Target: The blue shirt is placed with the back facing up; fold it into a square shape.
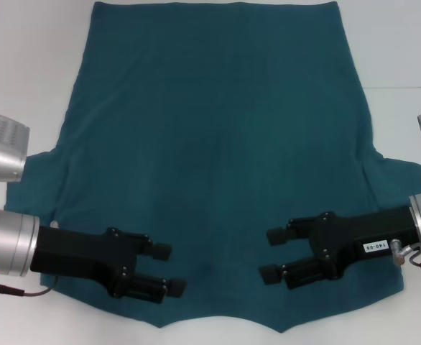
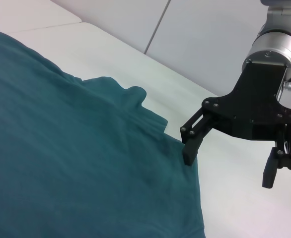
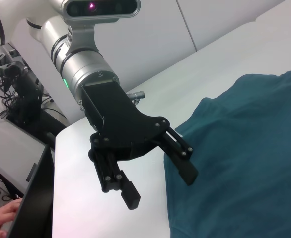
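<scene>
Blue shirt (image 1: 218, 144) spread flat on the white table (image 1: 397, 43), plain side up, its straight edge at the far side and its sleeves reaching out to either side nearer the robot. Left gripper (image 1: 166, 269) over the near left part of the shirt, fingers open, tips aimed toward the middle of the cloth; nothing lies between the fingers. Right gripper (image 1: 273, 254) over the near right part, fingers likewise open and empty, tips facing those of the left gripper across a stretch of bare cloth. The shirt's near edge runs just beyond the nearer finger of each gripper.

In the left wrist view, the right gripper (image 2: 230, 153) is seen farther off, one finger (image 2: 191, 148) low at the shirt's (image 2: 76, 163) edge, the other over bare table (image 2: 235, 198). In the right wrist view, the left gripper (image 3: 160, 186) appears the same way: one finger (image 3: 182, 163) above the shirt's (image 3: 245, 163) edge, the other above the table (image 3: 86, 208).
</scene>
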`<state>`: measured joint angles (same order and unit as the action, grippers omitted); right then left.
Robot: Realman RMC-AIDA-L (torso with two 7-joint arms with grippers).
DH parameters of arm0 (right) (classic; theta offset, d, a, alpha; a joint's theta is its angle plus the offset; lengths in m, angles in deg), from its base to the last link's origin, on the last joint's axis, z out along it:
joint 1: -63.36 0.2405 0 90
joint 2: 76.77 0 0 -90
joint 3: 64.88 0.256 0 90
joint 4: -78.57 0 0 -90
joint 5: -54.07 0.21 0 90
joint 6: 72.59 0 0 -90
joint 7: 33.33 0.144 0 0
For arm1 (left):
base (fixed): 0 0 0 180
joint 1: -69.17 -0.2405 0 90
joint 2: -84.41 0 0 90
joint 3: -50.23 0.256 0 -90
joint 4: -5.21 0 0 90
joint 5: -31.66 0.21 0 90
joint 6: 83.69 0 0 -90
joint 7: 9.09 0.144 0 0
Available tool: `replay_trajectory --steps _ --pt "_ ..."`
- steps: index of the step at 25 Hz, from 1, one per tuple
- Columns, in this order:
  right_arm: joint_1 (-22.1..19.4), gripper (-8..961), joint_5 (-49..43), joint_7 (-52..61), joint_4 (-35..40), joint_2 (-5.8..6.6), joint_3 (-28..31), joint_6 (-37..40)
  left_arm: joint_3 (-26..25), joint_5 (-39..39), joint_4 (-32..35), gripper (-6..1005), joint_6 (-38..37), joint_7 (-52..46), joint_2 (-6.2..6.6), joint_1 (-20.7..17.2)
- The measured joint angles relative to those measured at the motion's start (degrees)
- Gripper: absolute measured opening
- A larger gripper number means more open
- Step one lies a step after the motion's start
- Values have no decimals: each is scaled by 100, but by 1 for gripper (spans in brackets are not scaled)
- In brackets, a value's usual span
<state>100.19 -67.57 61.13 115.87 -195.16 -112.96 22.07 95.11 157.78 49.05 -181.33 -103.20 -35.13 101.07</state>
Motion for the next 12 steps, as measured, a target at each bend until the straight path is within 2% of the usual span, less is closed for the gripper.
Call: replay_trajectory --steps 12 --pt "0 916 0 2 -12 0 13 0 -31 0 19 824 0 -3 0 -4"
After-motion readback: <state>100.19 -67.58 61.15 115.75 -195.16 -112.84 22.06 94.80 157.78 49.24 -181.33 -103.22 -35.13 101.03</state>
